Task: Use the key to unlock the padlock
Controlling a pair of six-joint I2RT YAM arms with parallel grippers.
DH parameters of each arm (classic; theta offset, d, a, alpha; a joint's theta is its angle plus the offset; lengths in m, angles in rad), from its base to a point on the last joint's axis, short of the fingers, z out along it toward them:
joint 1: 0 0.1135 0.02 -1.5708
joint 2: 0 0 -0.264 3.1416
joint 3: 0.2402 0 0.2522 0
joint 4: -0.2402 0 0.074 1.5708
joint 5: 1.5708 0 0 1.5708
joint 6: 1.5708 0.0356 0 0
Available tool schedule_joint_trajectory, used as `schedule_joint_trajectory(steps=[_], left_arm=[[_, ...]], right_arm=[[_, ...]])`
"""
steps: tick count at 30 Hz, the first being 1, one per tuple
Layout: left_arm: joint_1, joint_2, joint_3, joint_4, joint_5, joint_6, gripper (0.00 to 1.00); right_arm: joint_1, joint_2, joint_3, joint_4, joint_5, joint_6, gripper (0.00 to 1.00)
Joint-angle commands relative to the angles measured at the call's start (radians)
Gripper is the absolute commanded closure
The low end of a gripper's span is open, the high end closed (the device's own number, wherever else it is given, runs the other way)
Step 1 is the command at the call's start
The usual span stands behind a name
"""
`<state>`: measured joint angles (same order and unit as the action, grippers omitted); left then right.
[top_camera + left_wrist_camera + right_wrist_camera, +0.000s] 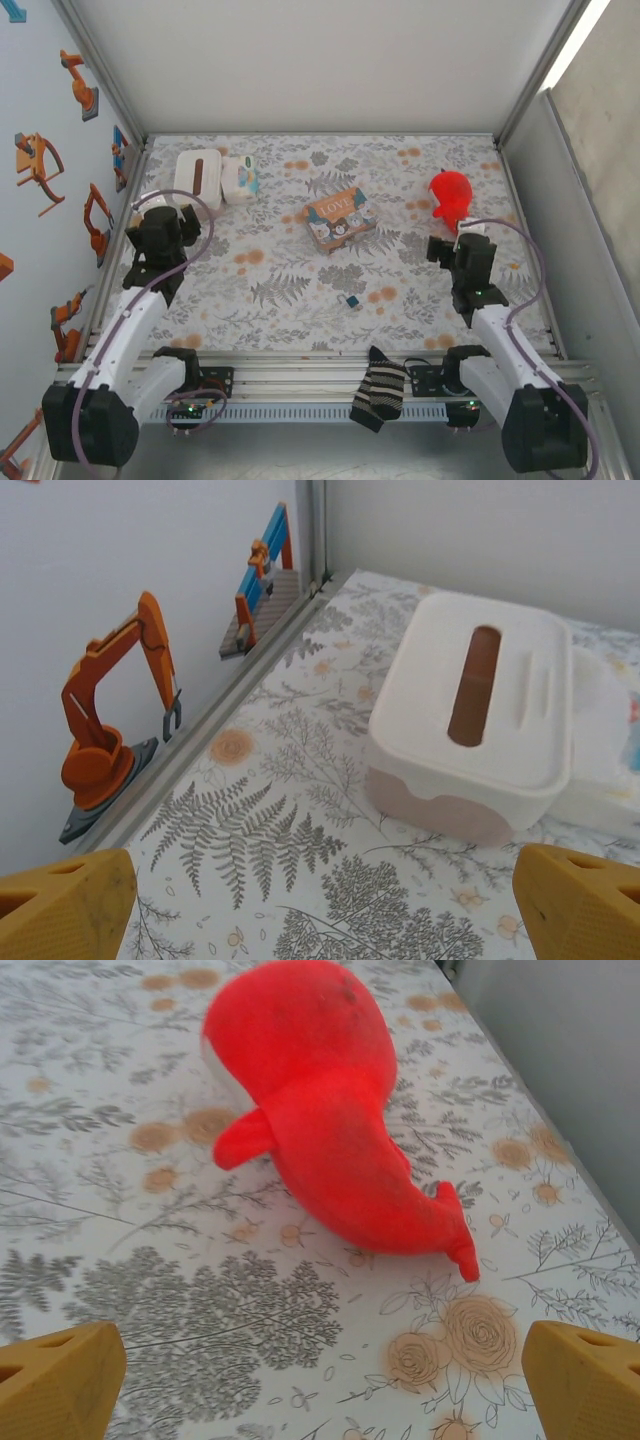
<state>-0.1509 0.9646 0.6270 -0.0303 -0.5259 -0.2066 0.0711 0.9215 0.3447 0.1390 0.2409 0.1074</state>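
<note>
Judging by the padlock (pixel 352 300) lying on the table (pixel 270 320) near its front edge, well apart from our left gripper (pixel 320 915) and right gripper (pixel 320 1385), both spread wide and empty, we cannot tell whether unlocking is done, the shackle and key being too small to make out.

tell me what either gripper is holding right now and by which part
Nothing is held. The left gripper and the right gripper both stand open with nothing between their fingers. The padlock lies apart from both.
</note>
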Motion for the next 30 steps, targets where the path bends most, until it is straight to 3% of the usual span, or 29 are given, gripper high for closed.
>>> schedule_joint_trajectory(steps=[1,9,15,22,25,30], left_arm=[[0.013,0.049,-0.051,0.135,0.007,0.045,0.04],[0.022,0.168,-0.178,0.441,0.071,0.13,0.04],[0.025,0.267,-0.228,0.609,0.17,0.163,0.04],[0.026,0.457,-0.278,0.89,0.268,0.227,0.04],[0.033,0.529,-0.281,0.974,0.287,0.23,0.04],[0.085,0.598,-0.242,0.957,0.352,0.188,0.04]], right_arm=[[-0.026,0.109,-0.047,0.385,-0.005,-0.036,0.0],[-0.071,0.465,-0.082,0.814,-0.086,-0.053,0.0],[-0.089,0.63,-0.057,0.931,-0.18,-0.06,0.0],[-0.129,0.619,0.043,0.72,-0.208,-0.021,0.0],[-0.128,0.62,0.041,0.725,-0.208,-0.021,0.0],[-0.127,0.62,0.042,0.725,-0.207,-0.022,0.0]])
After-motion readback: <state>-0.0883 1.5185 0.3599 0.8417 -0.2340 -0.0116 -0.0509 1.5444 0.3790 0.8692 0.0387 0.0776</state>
